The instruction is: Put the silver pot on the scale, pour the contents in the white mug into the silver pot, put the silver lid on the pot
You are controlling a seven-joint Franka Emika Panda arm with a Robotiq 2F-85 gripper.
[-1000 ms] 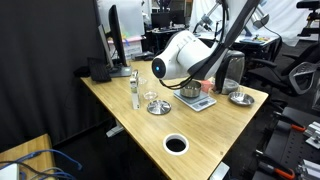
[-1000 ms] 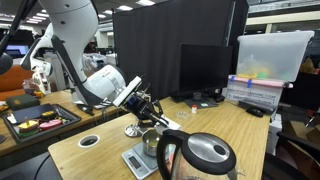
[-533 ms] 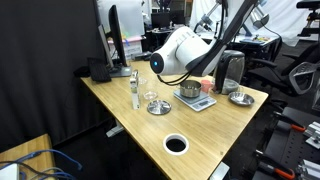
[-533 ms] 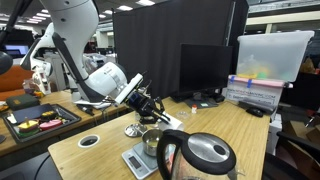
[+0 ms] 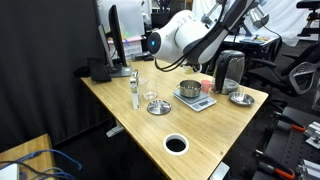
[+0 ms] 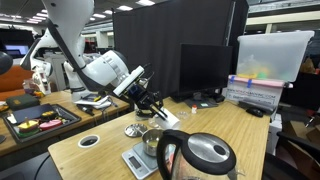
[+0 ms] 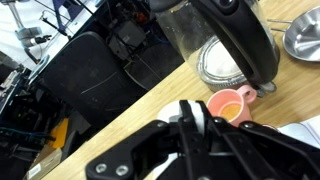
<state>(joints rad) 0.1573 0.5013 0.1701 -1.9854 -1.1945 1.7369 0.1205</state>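
fingers pinching white mug – aloft near silver pot on scale, by table edge

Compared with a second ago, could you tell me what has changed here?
The arm rose a little; its gripper stayed shut on what looks like the mug, above the pot. Pot, scale, kettle and lid stayed put.

A light wooden bench stands in a crowded lab. In an exterior view, black curtains hang just beside it. A dark monitor and clear plastic storage boxes sit along one edge. The ceiling overhead is brightly lit.
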